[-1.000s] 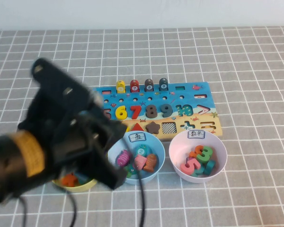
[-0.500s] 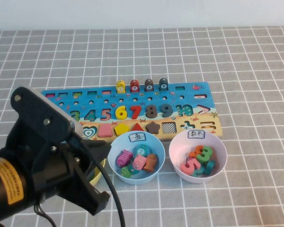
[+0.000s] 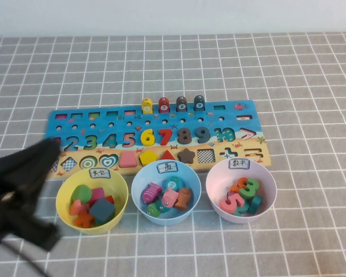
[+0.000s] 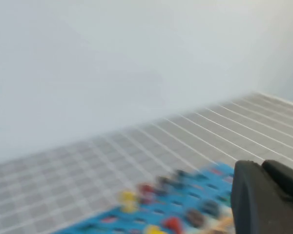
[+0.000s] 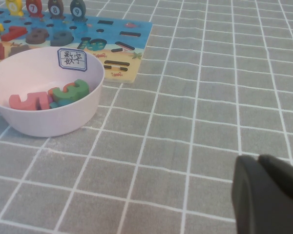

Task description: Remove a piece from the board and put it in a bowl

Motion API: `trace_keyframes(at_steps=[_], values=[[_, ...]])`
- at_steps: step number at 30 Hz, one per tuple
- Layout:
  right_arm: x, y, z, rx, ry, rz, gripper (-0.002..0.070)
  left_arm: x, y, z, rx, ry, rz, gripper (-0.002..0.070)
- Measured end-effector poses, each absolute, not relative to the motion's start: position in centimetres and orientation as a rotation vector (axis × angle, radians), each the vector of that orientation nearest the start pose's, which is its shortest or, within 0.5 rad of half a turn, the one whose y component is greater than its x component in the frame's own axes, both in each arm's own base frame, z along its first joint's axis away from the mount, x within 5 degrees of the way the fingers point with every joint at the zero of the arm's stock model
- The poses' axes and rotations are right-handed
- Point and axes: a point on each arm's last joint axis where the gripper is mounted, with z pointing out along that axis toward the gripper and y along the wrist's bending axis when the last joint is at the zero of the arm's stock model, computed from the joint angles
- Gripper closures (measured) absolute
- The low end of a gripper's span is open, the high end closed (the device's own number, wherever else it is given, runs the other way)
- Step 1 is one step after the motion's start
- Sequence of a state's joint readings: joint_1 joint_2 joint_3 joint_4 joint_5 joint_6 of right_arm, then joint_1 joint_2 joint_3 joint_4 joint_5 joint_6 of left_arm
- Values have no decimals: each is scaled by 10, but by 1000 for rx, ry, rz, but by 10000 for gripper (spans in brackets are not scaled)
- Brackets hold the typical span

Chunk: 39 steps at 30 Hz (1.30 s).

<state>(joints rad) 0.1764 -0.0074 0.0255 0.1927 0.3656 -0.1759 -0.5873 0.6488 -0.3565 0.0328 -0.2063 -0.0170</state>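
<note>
The coral-pink wooden numeral 5 (image 3: 230, 202) is lying in the pale pink-lilac round plastic bowl (image 3: 266, 203), bunched up against a green 3 (image 3: 249, 186) and a couple of other numerals. That bowl, with a small white handwritten label (image 3: 239, 164) on its far rim, is the rightmost of three sitting in a row just on the near side of the long blue-and-sandy wooden puzzle board (image 3: 155, 135). In the middle is a light blue bowl (image 3: 166, 194) with little fish-like pieces, and on the left a yellow bowl (image 3: 92, 199) with shape blocks. Everything rests on a grey checked surface (image 3: 311, 104).

The left pincer (image 3: 14, 199) is a dark blur at the near-left edge, left of the yellow bowl, pressed together with nothing in it. The right pincer (image 5: 268, 195) only pokes into the corner of its own wrist view, low over the cloth and well to the right of the pink bowl; its fingers look pressed together and empty.
</note>
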Motion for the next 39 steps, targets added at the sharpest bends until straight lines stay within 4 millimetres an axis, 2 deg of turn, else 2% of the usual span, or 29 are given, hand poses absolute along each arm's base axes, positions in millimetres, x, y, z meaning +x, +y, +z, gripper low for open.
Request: trace_keyframes(at_steps=[6,12,20,33,39], values=[[51,15,173,-208,1853,189,695,85,-30,270,252,1380,-265,678],[51,15,173,-208,1853,189,695,62,-7,247,78,1276,-104,678],[51,15,173,-208,1853,189,695,54,-3,225,22,1288,-65,678],[51,15,173,-208,1853,189,695,55,-5,180,70,1775,-53,678],[51,15,173,-208,1853,189,695,53,-4,172,81,1865,-45,678]])
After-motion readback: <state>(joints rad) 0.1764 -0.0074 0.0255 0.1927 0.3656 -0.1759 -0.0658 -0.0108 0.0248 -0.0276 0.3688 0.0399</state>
